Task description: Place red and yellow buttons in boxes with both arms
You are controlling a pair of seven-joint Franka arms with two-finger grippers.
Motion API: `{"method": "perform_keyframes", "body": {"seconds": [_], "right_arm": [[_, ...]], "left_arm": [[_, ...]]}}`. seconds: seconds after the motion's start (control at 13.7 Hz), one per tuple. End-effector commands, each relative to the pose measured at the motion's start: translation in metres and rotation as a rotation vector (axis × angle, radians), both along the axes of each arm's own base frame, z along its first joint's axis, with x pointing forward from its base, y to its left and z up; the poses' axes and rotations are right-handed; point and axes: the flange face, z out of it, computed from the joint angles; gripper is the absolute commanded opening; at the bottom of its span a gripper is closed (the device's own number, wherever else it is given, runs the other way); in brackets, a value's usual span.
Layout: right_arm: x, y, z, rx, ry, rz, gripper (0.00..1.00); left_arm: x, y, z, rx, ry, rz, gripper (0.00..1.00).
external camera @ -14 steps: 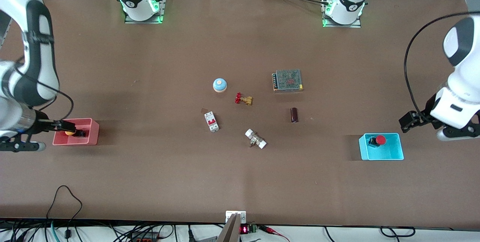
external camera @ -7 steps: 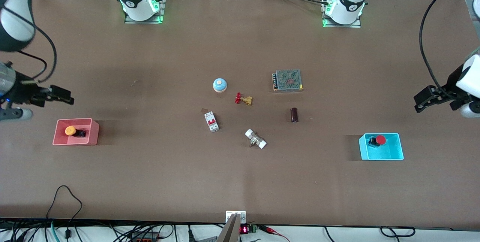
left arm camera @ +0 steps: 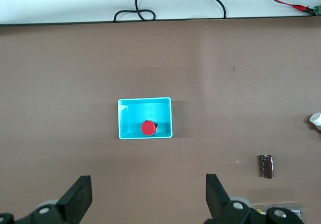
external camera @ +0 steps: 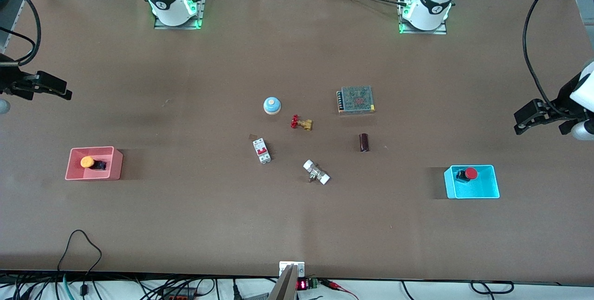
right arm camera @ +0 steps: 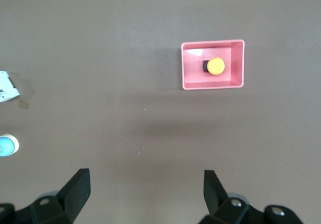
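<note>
The orange-yellow button (external camera: 87, 162) lies in the pink-red box (external camera: 91, 178) at the right arm's end of the table. It also shows in the right wrist view (right arm camera: 216, 66), inside that box (right arm camera: 213, 86). The red button (external camera: 471, 173) lies in the cyan box (external camera: 473, 194) at the left arm's end, and shows in the left wrist view (left arm camera: 147, 128) in its box (left arm camera: 145, 102). My right gripper (external camera: 64, 92) (right arm camera: 146, 194) is open and empty, high over bare table beside the pink-red box. My left gripper (external camera: 520, 122) (left arm camera: 149, 199) is open and empty, high over bare table beside the cyan box.
In the middle of the table lie a blue-domed button (external camera: 272, 105), a brass valve with a red handwheel (external camera: 300, 122), a white circuit breaker (external camera: 261, 150), a white-ended fitting (external camera: 316, 172), a dark cylinder (external camera: 364, 142) and a mesh-covered power supply (external camera: 356, 99).
My right gripper has let go of the yellow button in the pink-red box, risen and drawn away. My left gripper has also risen and drawn away from the cyan box.
</note>
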Motion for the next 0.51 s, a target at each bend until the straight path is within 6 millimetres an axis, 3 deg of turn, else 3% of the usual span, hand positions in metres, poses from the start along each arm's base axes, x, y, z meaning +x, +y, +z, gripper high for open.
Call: {"method": "perform_keyframes", "body": {"seconds": [0.0, 0.22, 0.44], "right_arm": [[-0.019, 0.009, 0.008, -0.025, -0.005, -0.001, 1.0], [-0.021, 0.006, 0.01, -0.022, -0.002, 0.0, 1.0], [-0.022, 0.004, 0.011, -0.021, 0.002, -0.001, 1.0]], "left_arm": [[-0.012, -0.016, 0.018, 0.014, 0.005, -0.028, 1.0], [-0.024, -0.018, 0.031, -0.018, 0.004, -0.009, 1.0], [-0.029, -0.01, 0.031, -0.049, 0.019, -0.05, 1.0]]}}
